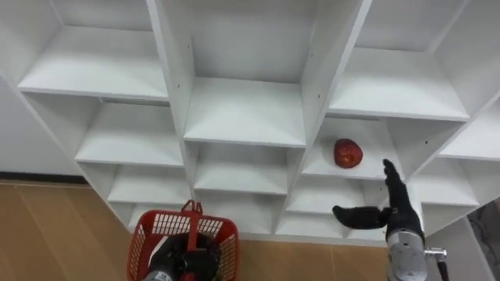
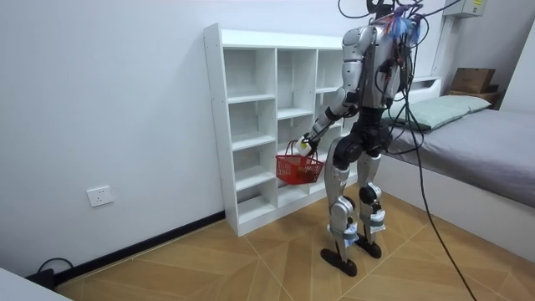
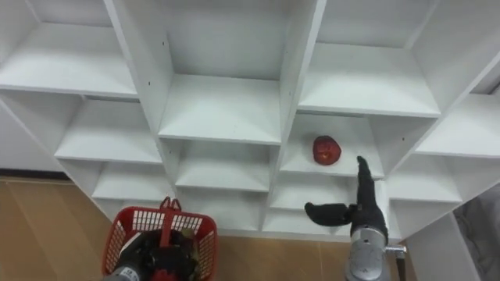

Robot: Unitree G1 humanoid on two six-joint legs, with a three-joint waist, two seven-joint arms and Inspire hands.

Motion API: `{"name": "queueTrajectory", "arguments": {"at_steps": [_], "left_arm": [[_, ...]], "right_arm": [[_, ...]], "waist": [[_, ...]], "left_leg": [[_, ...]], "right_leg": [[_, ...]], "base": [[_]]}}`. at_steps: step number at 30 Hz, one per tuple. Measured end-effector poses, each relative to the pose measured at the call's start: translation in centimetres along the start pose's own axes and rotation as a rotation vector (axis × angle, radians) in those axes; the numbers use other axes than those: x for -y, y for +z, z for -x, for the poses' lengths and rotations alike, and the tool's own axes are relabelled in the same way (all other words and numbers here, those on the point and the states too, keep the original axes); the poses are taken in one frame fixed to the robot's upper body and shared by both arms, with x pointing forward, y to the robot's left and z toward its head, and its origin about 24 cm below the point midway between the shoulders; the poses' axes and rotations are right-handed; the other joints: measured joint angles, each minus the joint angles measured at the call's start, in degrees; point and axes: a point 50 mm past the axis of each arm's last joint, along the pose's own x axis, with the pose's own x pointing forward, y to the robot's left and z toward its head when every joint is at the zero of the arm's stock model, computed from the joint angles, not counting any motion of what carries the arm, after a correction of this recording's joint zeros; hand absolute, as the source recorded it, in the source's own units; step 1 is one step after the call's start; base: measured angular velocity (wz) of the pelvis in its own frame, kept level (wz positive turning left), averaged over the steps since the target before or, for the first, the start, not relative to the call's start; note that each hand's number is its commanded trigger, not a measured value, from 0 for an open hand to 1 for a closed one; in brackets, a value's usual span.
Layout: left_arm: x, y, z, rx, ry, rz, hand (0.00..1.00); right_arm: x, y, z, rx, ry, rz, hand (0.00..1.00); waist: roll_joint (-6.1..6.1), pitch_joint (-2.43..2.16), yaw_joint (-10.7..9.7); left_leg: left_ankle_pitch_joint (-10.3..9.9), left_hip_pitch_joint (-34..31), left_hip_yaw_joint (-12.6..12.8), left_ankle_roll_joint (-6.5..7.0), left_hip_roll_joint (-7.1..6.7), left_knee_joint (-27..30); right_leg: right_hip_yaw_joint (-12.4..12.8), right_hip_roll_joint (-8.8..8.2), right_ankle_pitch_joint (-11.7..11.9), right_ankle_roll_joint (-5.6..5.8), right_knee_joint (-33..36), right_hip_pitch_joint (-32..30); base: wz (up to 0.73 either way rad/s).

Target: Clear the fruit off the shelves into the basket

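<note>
The red plastic mesh basket [image 1: 156,234] sits lowest in the frame, at lower left. It hangs by its upright handle from the left hand [image 1: 178,256], whose fingers are clenched round that handle. The dark shapes inside the basket are too murky to name.

At lower right the right hand [image 1: 400,212] is raised before the white open-shelved closet [image 1: 246,117]. It is released, with the fingers straight and pointing up the frame and the thumb spread wide to the left. It holds nothing and touches nothing. The red round fruit [image 1: 348,153] lies just left of its fingertips, right of centre, alone on the shelf of its compartment and not yet grasped.

The main risk, as I judge it, is the reach. A round fruit on a smooth shelf will roll if straight fingers tap it before the thumb closes, either deeper into the compartment or off the front edge to the wooden floor. The hand could also catch the shelf lip or the divider at the fruit's left on the way in. The basket hangs well to the left of the fruit, so the carry across could end in a drop outside the rim, or the basket could swing into the lower shelves.
</note>
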Motion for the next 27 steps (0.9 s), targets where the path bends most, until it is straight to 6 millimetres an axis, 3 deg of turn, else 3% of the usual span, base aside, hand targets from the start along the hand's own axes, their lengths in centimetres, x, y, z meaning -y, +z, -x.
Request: {"name": "queueTrajectory", "arguments": {"at_steps": [8, 15, 22, 27], "left_arm": [[-1.2, 0.0, 0.2, 0.005, 0.005, 0.0, 1.0], [-2.1, 0.1, 0.4, 0.007, 0.01, -0.051, 1.0], [-2.5, -0.1, 0.5, 0.0, -0.01, -0.059, 1.0], [-2.4, -0.9, 0.6, -0.029, -0.024, -0.123, 1.0]], "right_arm": [[2.5, 2.8, -2.5, 0.078, -0.106, 0.002, 0.0], [3.5, 4.1, -4.0, 0.09, -0.151, 0.004, 0.0], [4.3, 5.4, -6.0, 0.068, -0.191, -0.021, 0.0], [4.8, 4.1, -6.4, -0.012, -0.239, -0.04, 0.0]], "waist": [[-0.42, -0.27, 0.1], [-0.58, -0.34, 0.27], [-0.49, -0.15, 2.28], [-0.23, 0.13, 3.62]], "left_leg": [[-0.15, -2.2, -1.46, 0.15, -0.18, 0.88], [-0.17, -6.81, -3.59, 0.17, -0.08, 3.63], [-0.18, -11.06, -4.41, 0.44, -0.05, 5.62], [0.04, -13.64, -4.87, 0.7, -0.13, 6.6]], "right_leg": [[-2.16, -0.63, -0.42, 0.14, 1.04, -1.44], [-3.82, -0.69, -0.43, 0.11, 2.51, -4.52], [-4.39, -0.99, -0.57, -0.06, 5.17, -8.6], [-5.13, -1.19, -0.51, -0.14, 5.49, -10.62]], "base": [[0.09], [0.18], [0.03], [0.08]]}}
